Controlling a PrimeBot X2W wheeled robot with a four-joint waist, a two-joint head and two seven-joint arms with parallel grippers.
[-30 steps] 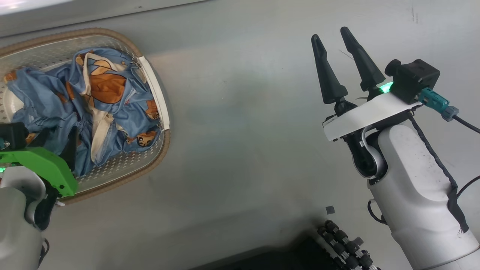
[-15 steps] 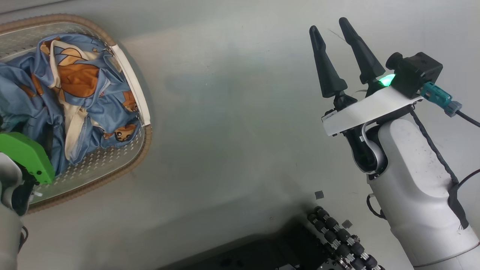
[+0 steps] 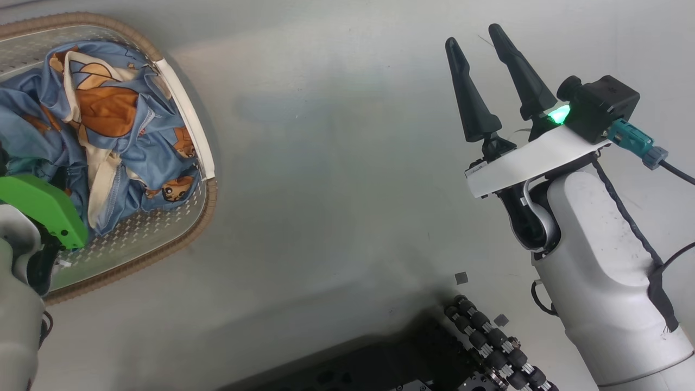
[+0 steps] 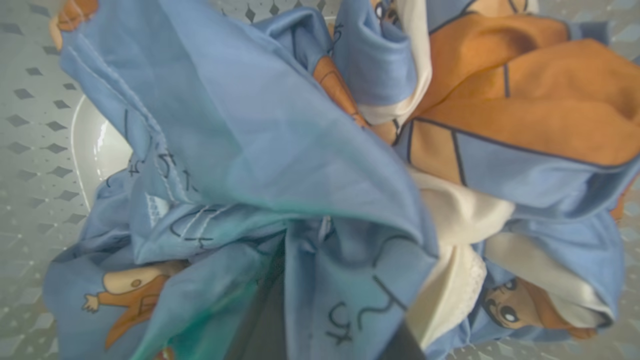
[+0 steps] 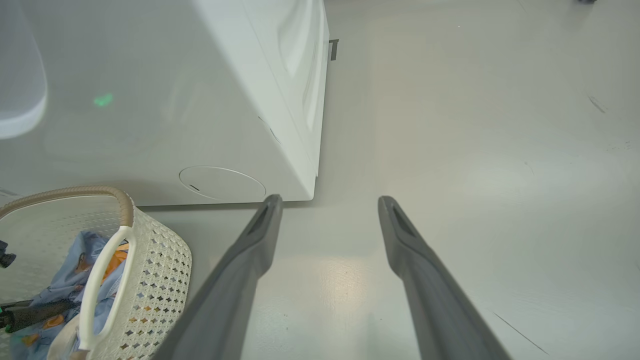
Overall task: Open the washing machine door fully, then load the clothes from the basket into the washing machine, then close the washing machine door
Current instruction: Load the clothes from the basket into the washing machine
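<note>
Inside the basket, left end effector stays buried in clothes (grip hidden); right end effector spread.

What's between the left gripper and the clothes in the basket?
Nothing visible. The left gripper is down inside the basket, and the clothes bunch right around its fingers, touching them.
</note>
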